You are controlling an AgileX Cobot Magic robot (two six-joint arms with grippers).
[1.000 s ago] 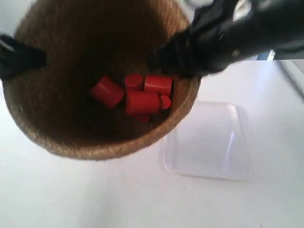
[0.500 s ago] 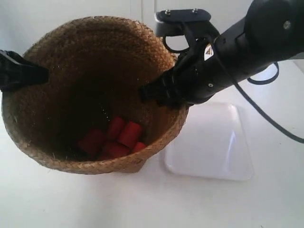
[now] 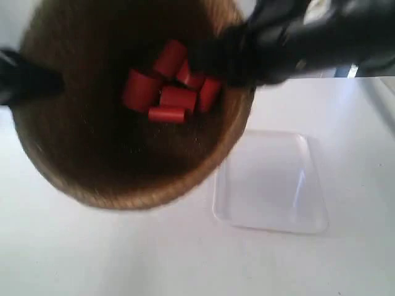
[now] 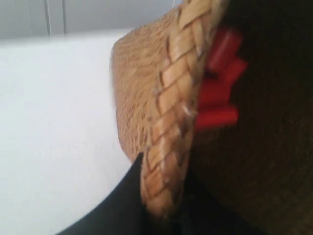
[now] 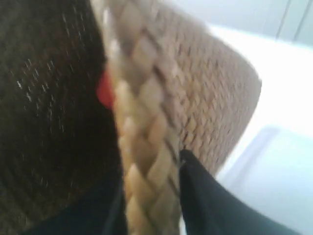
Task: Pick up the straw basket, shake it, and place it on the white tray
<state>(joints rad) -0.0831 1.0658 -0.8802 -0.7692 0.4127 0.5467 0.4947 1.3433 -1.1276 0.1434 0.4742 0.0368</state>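
Observation:
The straw basket (image 3: 92, 166) hangs in the air, close to the exterior camera and blurred, left of the white tray (image 3: 271, 185). Several red cylinders (image 3: 173, 86) lie bunched inside it. My left gripper (image 4: 164, 166) is shut on the braided rim (image 4: 171, 98), one finger outside and one inside; in the exterior view it is at the left (image 3: 43, 80). My right gripper (image 5: 149, 166) is shut on the opposite rim (image 5: 146, 122), at the exterior view's right (image 3: 237, 55). Beyond the basket wall, part of the tray (image 5: 279, 171) shows in the right wrist view.
A white table (image 3: 123, 259) lies under everything. The red cylinders (image 4: 217, 93) show just inside the rim in the left wrist view, and one red piece (image 5: 103, 90) shows in the right wrist view. The right arm's black body crosses the upper right of the exterior view.
The basket dropped lower half a second ago and is now raised toward the camera again. The red cylinders have shifted from the near wall to the far side.

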